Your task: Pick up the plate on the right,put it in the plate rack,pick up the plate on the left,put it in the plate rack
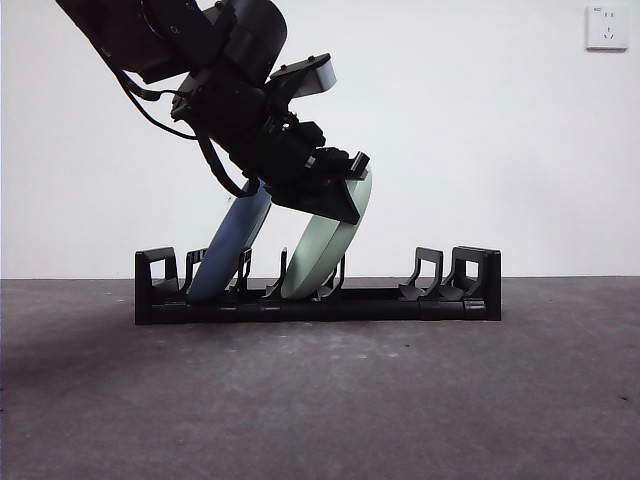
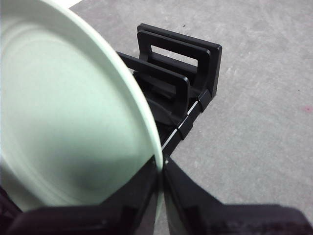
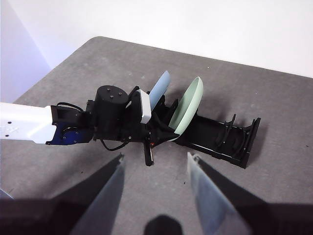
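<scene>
A pale green plate (image 1: 322, 258) leans between the prongs in the middle of the black plate rack (image 1: 460, 292), its lower edge down in a slot. My left gripper (image 1: 338, 195) comes in from the upper left and is shut on the plate's upper rim. The left wrist view shows that rim (image 2: 68, 122) pinched between the jaws, with the rack's blocky end (image 2: 176, 54) beyond. A blue plate (image 1: 228, 250) leans in the slot beside it. My right gripper (image 3: 156, 155) hangs open and high above the table, looking down on the rack (image 3: 230, 142), the green plate (image 3: 188, 105) and the blue plate (image 3: 159, 88).
The rack stands on a dark grey table (image 1: 320, 400) in front of a white wall. A wall socket (image 1: 606, 27) is at the upper right. The left arm's white and blue link (image 3: 34, 128) stretches across the table.
</scene>
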